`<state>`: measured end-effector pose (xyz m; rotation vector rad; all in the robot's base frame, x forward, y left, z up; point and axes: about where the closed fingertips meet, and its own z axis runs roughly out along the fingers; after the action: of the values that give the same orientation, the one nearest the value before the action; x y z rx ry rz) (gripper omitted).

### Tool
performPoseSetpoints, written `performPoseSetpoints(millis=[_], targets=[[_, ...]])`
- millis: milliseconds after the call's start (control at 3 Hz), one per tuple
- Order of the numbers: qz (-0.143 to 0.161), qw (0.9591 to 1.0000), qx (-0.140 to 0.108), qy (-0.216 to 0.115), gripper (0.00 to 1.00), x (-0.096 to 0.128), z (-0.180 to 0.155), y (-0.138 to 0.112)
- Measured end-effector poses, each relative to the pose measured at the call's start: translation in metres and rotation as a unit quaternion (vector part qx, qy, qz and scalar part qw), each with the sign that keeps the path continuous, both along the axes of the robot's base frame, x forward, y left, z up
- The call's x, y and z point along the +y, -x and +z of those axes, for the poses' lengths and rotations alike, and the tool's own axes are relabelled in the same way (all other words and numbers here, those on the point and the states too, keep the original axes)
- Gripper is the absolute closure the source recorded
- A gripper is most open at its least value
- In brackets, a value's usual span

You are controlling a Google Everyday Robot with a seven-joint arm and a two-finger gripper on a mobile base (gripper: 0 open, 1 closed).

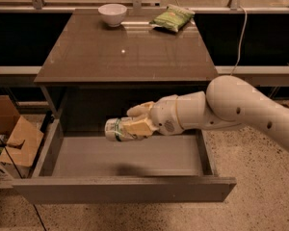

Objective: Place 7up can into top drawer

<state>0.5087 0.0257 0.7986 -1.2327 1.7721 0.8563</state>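
Note:
The 7up can, silver-white with green markings, lies on its side in my gripper. The gripper is shut on it and holds it in the air over the inside of the open top drawer. The drawer is pulled out from under the brown table and its grey floor is bare, with the can's shadow near the front wall. My white arm reaches in from the right.
On the table top a white bowl stands at the back and a green chip bag lies at the back right. Cardboard boxes sit on the floor to the left of the drawer.

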Motion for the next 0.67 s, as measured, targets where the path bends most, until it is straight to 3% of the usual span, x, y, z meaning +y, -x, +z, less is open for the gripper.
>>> performPoseSetpoints(millis=[333, 667], targets=[[-0.027, 0.999, 0.032, -0.018, 1.0, -0.004, -0.04, 0.001], [-0.049, 0.9972, 0.042, -0.038, 0.82, -0.004, -0.069, -0.015]])
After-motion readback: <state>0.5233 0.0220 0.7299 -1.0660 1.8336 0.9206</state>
